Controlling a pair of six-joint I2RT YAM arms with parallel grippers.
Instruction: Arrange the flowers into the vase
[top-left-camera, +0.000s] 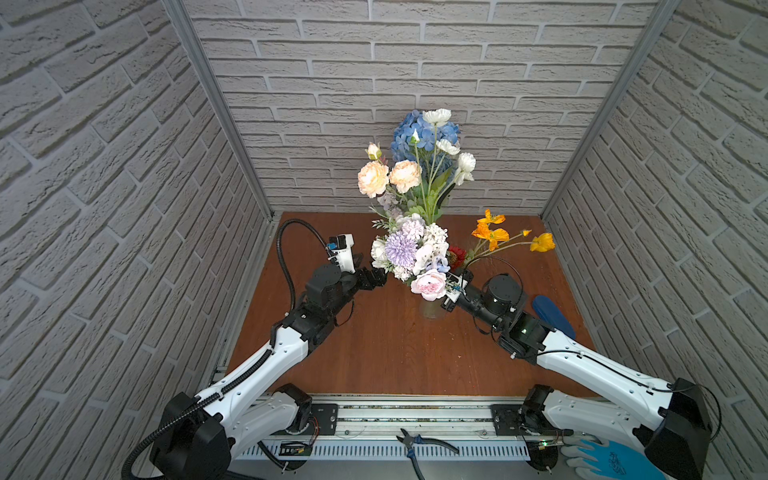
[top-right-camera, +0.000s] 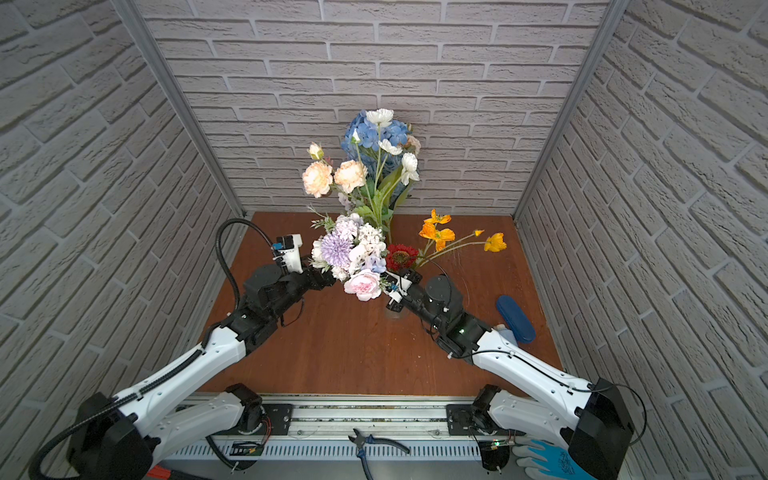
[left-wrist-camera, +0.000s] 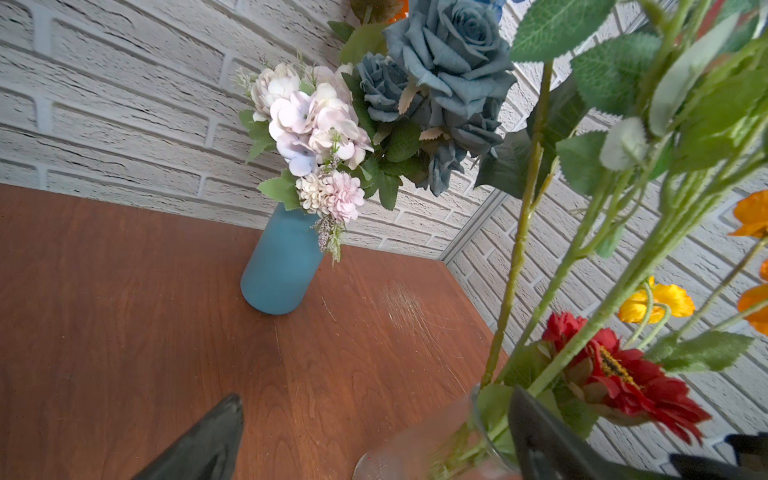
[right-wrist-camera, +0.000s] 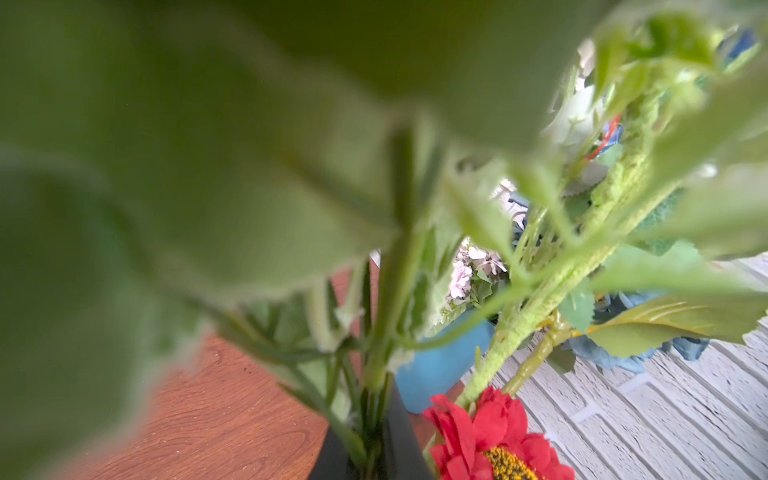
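Leaves (right-wrist-camera: 208, 166) crowd your right wrist lens: right gripper (right-wrist-camera: 368, 451) clamps near-upright stems (right-wrist-camera: 388, 332), glass vase (top-left-camera: 432, 311) just underneath; left gripper (top-left-camera: 376, 277) gaping alongside.

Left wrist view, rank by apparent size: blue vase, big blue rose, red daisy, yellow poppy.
1. red daisy and big blue rose: these look about alike, so no ranking between them. The daisy sits nearer the camera, which inflates it.
2. blue vase
3. yellow poppy
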